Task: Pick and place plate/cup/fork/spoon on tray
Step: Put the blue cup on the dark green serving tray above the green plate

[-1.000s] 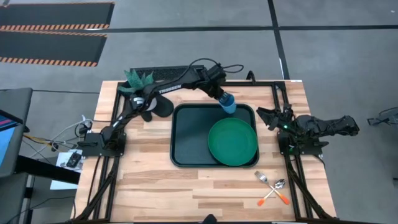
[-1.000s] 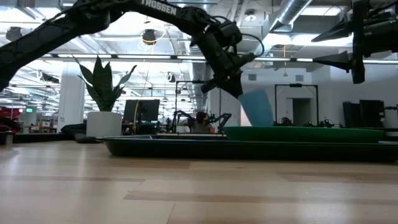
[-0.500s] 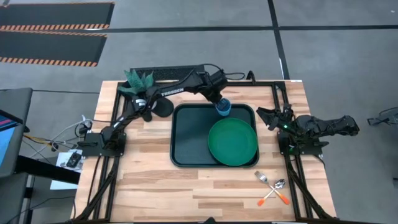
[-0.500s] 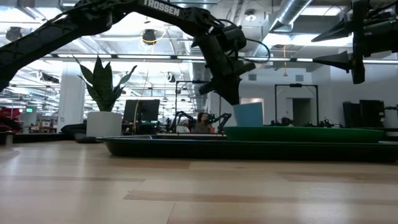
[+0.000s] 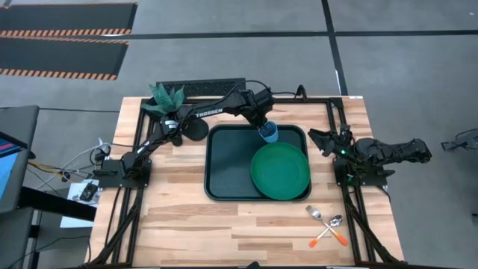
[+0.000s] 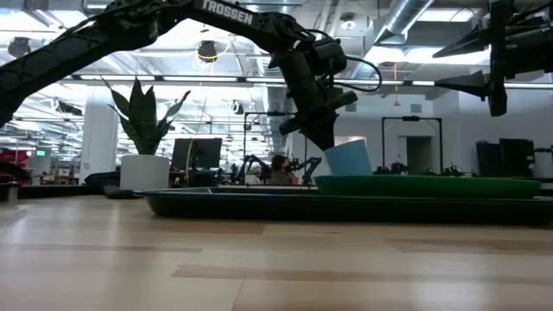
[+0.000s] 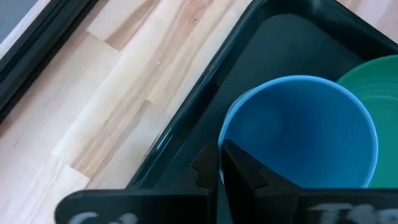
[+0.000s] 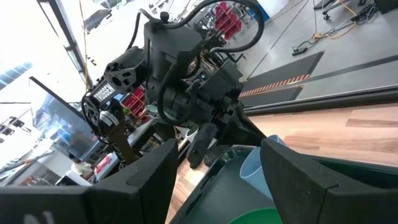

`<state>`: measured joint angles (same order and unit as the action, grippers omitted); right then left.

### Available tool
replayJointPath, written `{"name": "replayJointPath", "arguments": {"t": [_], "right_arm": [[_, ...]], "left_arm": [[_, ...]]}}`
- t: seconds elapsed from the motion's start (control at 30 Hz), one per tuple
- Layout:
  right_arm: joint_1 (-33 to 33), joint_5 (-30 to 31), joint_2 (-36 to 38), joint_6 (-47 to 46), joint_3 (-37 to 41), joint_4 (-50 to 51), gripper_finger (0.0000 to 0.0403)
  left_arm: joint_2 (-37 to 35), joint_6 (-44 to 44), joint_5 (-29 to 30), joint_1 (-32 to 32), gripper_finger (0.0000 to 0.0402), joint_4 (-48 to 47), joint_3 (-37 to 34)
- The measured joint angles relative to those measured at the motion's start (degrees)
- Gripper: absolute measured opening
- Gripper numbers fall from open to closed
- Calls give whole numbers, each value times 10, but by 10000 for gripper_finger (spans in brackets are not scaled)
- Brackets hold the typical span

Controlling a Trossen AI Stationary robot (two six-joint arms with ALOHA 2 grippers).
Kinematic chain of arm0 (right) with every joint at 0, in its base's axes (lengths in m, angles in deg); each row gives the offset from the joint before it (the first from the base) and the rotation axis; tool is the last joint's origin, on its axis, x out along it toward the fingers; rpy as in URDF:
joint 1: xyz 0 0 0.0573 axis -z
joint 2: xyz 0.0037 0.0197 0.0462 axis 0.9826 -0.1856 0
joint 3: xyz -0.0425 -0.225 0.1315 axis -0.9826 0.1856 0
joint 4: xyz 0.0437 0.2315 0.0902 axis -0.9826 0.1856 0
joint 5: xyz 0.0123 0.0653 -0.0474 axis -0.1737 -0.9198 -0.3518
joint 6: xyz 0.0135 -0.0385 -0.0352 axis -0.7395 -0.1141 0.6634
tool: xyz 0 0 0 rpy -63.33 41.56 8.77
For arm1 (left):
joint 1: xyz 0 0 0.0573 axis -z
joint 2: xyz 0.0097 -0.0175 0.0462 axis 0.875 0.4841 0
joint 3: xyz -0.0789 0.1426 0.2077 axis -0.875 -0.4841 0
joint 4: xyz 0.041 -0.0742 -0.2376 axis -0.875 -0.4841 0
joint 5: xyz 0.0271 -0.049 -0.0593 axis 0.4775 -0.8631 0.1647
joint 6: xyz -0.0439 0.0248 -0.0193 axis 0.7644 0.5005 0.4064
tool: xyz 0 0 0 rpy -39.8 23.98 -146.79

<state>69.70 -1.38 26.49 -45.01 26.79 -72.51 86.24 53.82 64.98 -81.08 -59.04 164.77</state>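
The dark tray (image 5: pixel 224 161) lies at the table's middle. The green plate (image 5: pixel 281 172) lies flat in its right half. My left gripper (image 5: pixel 263 125) reaches over the tray's far right corner, shut on the light-blue cup (image 5: pixel 269 134), which stands next to the plate's far rim. In the low view the cup (image 6: pixel 348 158) leans a little and the plate's rim (image 6: pixel 423 183) hides its base. The fork (image 5: pixel 317 213) and spoon (image 5: pixel 335 221) lie on the table by the near right, handles crossed. My right gripper (image 5: pixel 315 139) waits open at the tray's right. My left gripper pinches the cup's wall at the rim (image 7: pixel 225 138), one finger (image 7: pixel 239 177) inside the cup and the other outside. The fingers come slanting down from the table's far left side. The cup stays mouth up, tilted slightly; its base is hidden behind the plate's rim.
A potted plant (image 5: pixel 166 99) in a white pot (image 6: pixel 144 173) stands at the table's far left corner. Bare wood lies left of and in front of the tray. The tray's left half (image 5: pixel 228 175) holds nothing.
My left gripper has gone down and a little toward the table's near left with the cup. The cup has come down from above the tray, still tilted, to low in the tray's far right corner beside the plate.
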Motion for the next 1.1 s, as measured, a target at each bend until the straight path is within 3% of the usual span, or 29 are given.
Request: {"name": "replayJointPath", "arguments": {"t": [0.33, 1.1], "right_arm": [[0, 1, 0, 0, 0, 0, 255], [0, 1, 0, 1, 0, 2, 255]], "left_arm": [[0, -14, 44, 0, 19, 0, 0], [0, -10, 37, 0, 100, 52, -1]]}}
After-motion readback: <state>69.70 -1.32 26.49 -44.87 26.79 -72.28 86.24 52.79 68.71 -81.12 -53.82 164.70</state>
